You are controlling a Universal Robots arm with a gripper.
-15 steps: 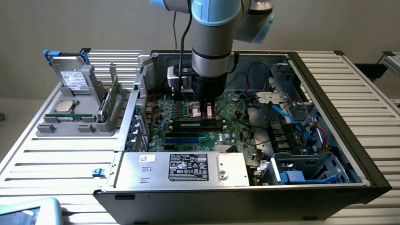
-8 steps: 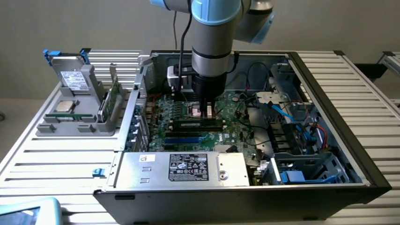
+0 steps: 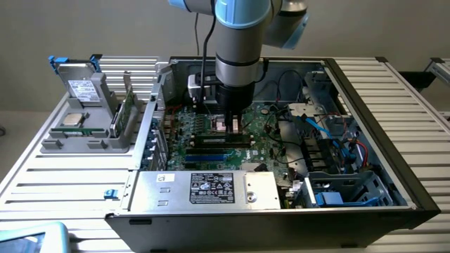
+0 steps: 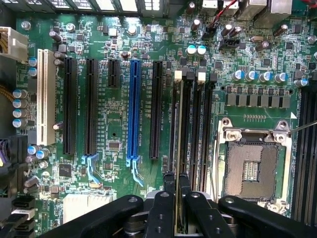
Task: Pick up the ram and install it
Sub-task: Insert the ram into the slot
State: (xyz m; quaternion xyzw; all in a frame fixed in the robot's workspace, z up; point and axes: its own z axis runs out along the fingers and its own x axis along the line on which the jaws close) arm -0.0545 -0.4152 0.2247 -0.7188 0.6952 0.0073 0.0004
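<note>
A slatted worktop (image 3: 393, 95) is taken up by an open PC case (image 3: 281, 226), with the green motherboard (image 4: 116, 114) lying flat inside it. The front is covered by a silver power supply (image 3: 211, 190). The arm (image 3: 239, 47) is dropped straight down into the middle of the case. Over on the exterior view's left, a grey holder (image 3: 84, 142) is parked with a hard drive (image 3: 81, 87) propped in it, well apart from the action. Loose cables (image 3: 323, 129) are bunched toward the exterior view's right. The empty CPU socket (image 4: 252, 168) is found near the memory slots (image 4: 195, 119). The ram (image 4: 177, 144) is seen edge-on, lined up along the outermost slot and pinched by the end effector (image 4: 177, 176). Whether it's seated can't be told.
</note>
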